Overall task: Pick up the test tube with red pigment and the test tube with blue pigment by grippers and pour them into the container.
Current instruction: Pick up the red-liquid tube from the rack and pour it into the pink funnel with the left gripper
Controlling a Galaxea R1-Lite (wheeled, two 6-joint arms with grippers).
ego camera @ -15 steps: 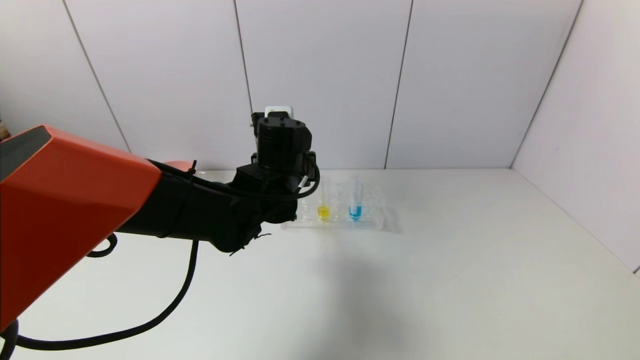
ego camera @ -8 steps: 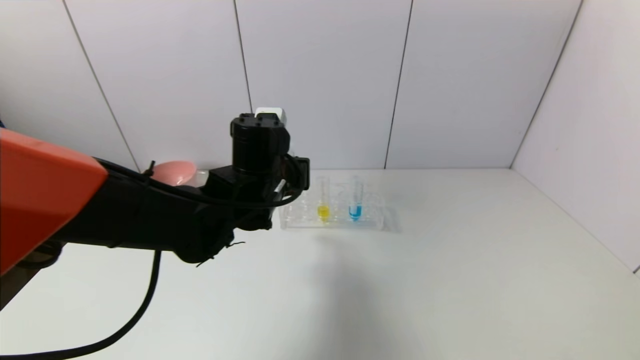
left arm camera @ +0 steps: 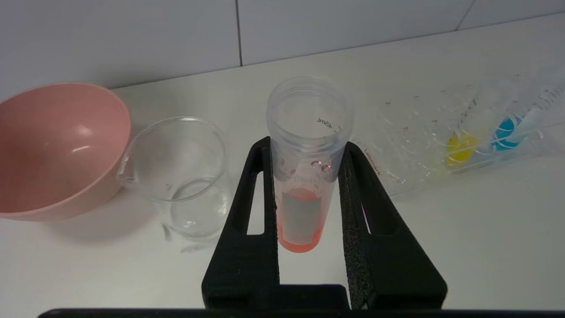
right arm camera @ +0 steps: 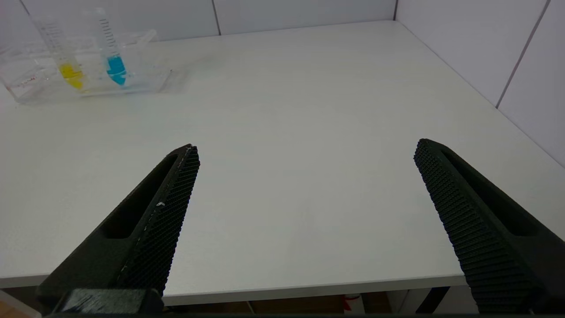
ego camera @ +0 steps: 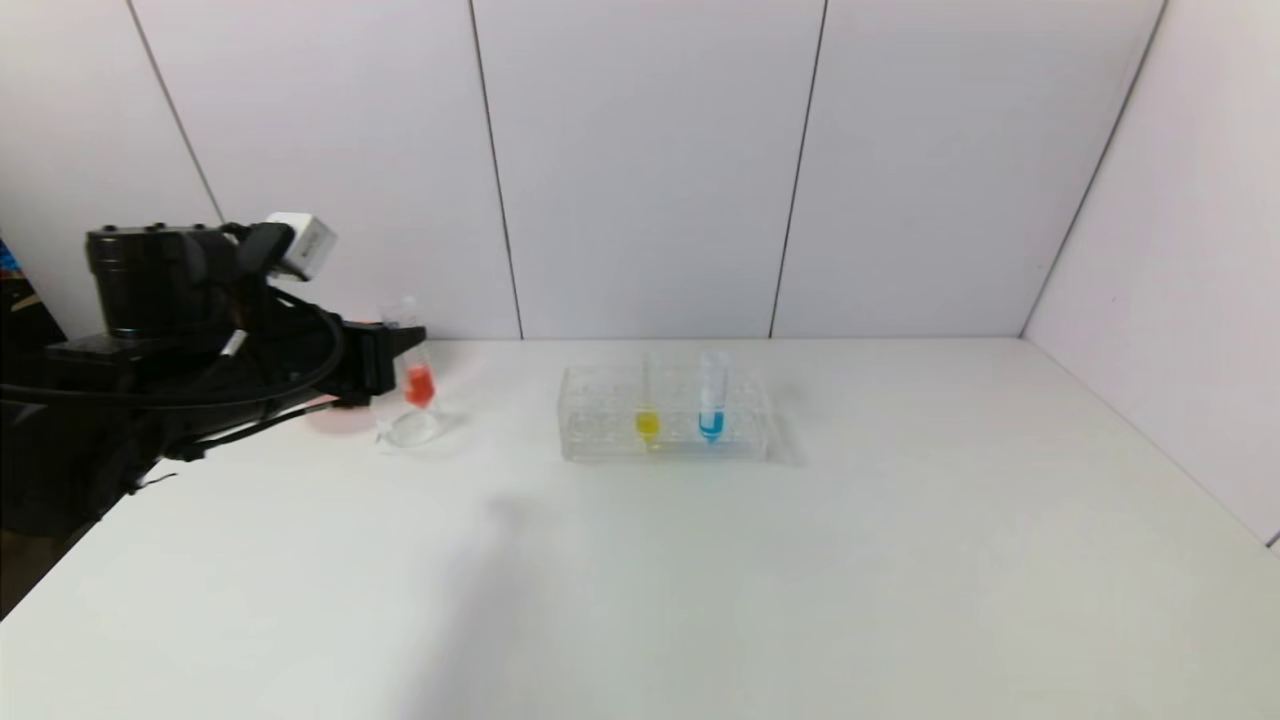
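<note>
Gripping the test tube with red pigment (left arm camera: 306, 176) between two black fingers (left arm camera: 251, 221) of the left gripper (left arm camera: 306, 154); fingers clamped on the tube's flanks, just below its open threaded mouth. Held upright at the table's far left, beside and above the container (ego camera: 408, 425) in the head view. Tube body clear plastic, wide round mouth, printed volume markings, a pale label panel on the lower wall, orange-red liquid pooled at the tip, a few droplets clinging inside the upper wall.

Standing on the white table (ego camera: 800, 560): the container (left arm camera: 181, 176), a clear glass beaker with pouring lip and faint markings, no coloured liquid visible inside. Positioned just beside a pink bowl (left arm camera: 53, 150), apparently touching it or nearly so.

Seated upright in a clear rack (ego camera: 665, 425) near the table's far centre: the test tube with blue pigment (ego camera: 711, 400), slim and clear, graduated scale along its wall, bright blue liquid in the conical tip. Alongside it in the same rack, toward the robot's left: a tube with yellow liquid (ego camera: 647, 410). Rack well apart from the beaker.

Hovering low over the near right part of the table: the right gripper (right arm camera: 304, 198), fingers spread wide, holding nothing, well apart from the rack.
</note>
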